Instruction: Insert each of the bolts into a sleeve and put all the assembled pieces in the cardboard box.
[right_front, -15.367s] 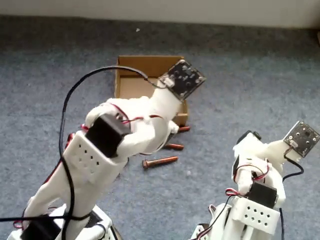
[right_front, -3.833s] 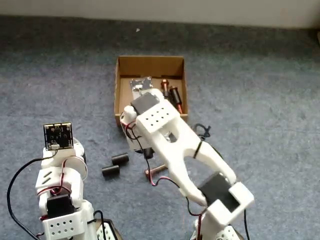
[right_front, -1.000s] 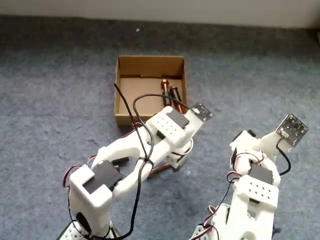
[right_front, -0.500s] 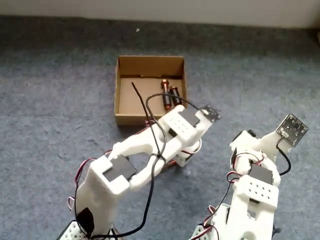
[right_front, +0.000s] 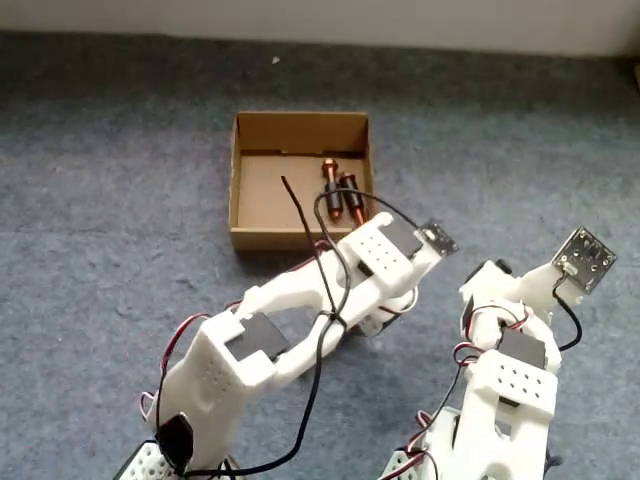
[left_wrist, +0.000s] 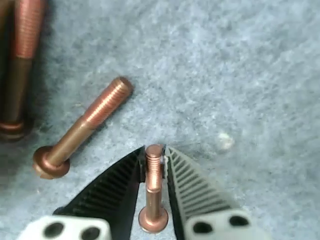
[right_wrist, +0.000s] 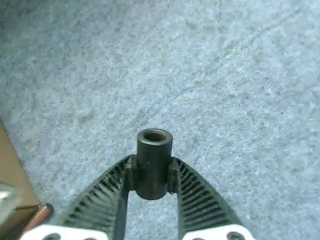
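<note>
Between left fingers (left_wrist: 117, 187), a bolt (left_wrist: 153, 187); between right fingers (right_wrist: 197, 195), a sleeve (right_wrist: 153, 165).

We find even, diffuse light across the carpet (right_front: 110, 150); shadows are soft, gathering beneath the left arm (right_front: 290, 295) and under the far wall of the cardboard box (right_front: 300, 135); the loose bolt (left_wrist: 82, 127) carries mild highlights and a faint shadow alongside; the dark sleeve (right_wrist: 154, 165) shows dull sheen at its rim.
</note>
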